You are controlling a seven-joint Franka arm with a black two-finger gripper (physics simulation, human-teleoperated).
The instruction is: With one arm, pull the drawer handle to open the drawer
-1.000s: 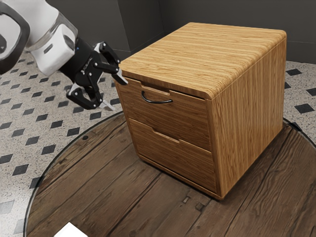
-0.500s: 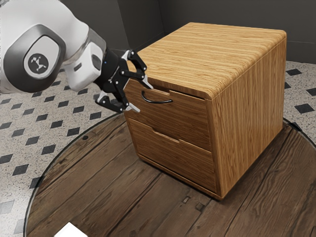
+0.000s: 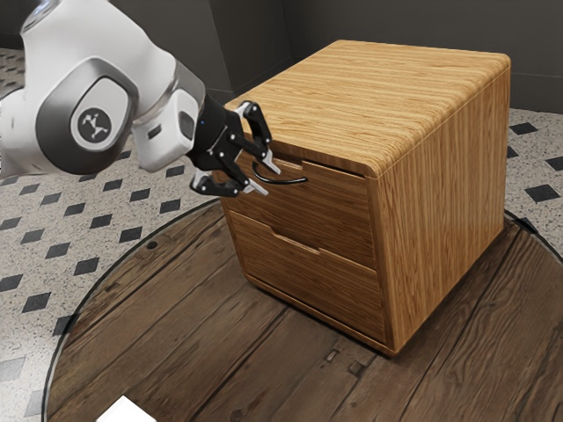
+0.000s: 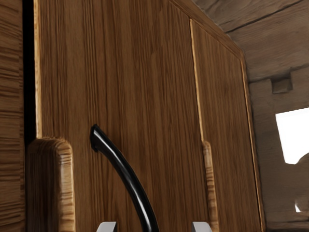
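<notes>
Handle (image 3: 288,182) — the black curved bar on the top drawer (image 3: 325,211) of the cabinet (image 3: 378,105) — now has the tool (image 3: 261,174) at its end nearest the cabinet's front corner. The tool's fingers stand apart, one above the handle and one below, not pressing on it. In the wrist view the handle (image 4: 120,169) runs down between the two tips.

A second ago the tool hung off that corner, clear of the cabinet. Half a second ago it was at the corner's edge, and it has since slid in along the cabinet front. The approach looks finished, so the next step is probably to close on the handle and pull straight away from the cabinet front.

The top drawer still sits flush with the lower drawer (image 3: 308,272) — not opened yet. Beneath the cabinet lies the round wooden counter (image 3: 176,352).
</notes>
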